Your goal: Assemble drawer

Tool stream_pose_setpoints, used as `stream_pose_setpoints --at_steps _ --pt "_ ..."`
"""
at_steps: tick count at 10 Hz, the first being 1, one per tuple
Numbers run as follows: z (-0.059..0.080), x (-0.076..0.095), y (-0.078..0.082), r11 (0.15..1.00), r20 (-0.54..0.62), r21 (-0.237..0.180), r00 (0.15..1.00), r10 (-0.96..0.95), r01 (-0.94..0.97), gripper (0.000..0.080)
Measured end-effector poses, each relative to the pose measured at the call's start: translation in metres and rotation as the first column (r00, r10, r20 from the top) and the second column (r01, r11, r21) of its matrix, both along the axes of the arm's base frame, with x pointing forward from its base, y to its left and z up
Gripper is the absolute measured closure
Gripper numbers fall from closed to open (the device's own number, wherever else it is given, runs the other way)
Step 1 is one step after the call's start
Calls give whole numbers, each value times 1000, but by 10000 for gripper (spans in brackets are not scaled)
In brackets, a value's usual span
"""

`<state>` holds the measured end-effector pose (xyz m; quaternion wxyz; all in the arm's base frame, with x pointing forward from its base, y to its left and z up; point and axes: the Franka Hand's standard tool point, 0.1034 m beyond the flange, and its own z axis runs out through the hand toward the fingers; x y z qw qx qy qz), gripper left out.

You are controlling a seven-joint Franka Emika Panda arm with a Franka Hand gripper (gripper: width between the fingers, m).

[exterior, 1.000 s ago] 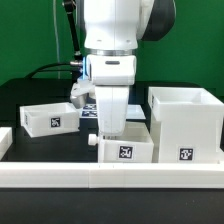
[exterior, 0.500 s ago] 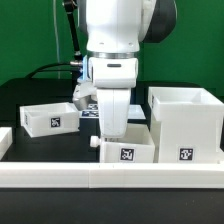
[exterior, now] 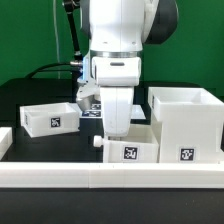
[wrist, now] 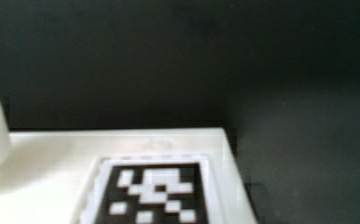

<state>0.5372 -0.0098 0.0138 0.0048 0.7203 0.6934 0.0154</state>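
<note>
The small tray (exterior: 126,151), just beside the tall housing (exterior: 186,125), sits below the jaws, whose grip I cannot tell.

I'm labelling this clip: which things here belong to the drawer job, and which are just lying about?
Job: tall housing, left tray, middle tray.
Lying about: marker board, front rail.

A first tray (exterior: 50,118) lies at the exterior view's left; a second tray (exterior: 130,151) sits centre, with the housing (exterior: 186,125) just beside it, rightward.
</note>
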Motion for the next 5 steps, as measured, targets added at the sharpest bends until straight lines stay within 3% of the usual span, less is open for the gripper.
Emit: stream_pose_setpoints --at_steps 5 --pt "-4 -3 2 1000 -9 1 1000 -1 1 757"
